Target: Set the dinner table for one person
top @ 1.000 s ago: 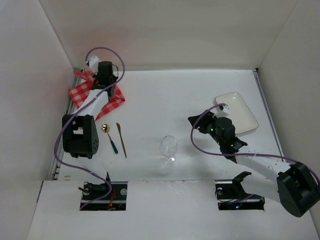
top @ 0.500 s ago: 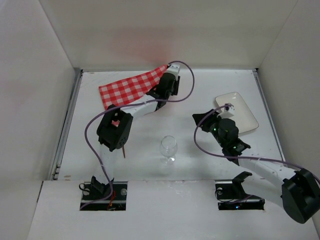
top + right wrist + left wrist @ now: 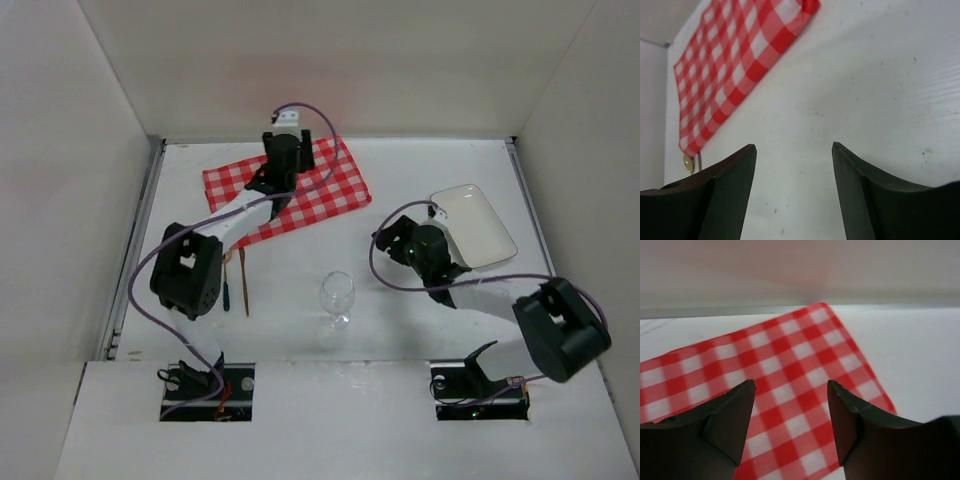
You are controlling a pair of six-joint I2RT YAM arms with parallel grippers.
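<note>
A red-and-white checked cloth [image 3: 300,195] lies spread flat on the white dinner table [image 3: 420,170], at the back left of centre. My left gripper [image 3: 288,160] hovers over it. In the left wrist view that gripper [image 3: 791,390] is open, with only the cloth [image 3: 785,360] showing between its fingers. My right gripper [image 3: 383,243] sits low right of centre, between the cloth and a white rectangular plate [image 3: 478,222]. It points toward the cloth [image 3: 735,60]. In the right wrist view the gripper [image 3: 794,150] is open over bare table.
An upright wine glass [image 3: 337,295] stands near the front centre. A gold spoon with a teal handle [image 3: 227,290] and a slim brown knife [image 3: 243,285] lie front left, partly under the left arm. The spoon's bowl [image 3: 688,162] shows in the right wrist view. White walls enclose the table.
The left gripper carried the bunched cloth from the far left corner toward the back centre, laid it flat and opened off it. The right gripper swung slightly left and widened.
</note>
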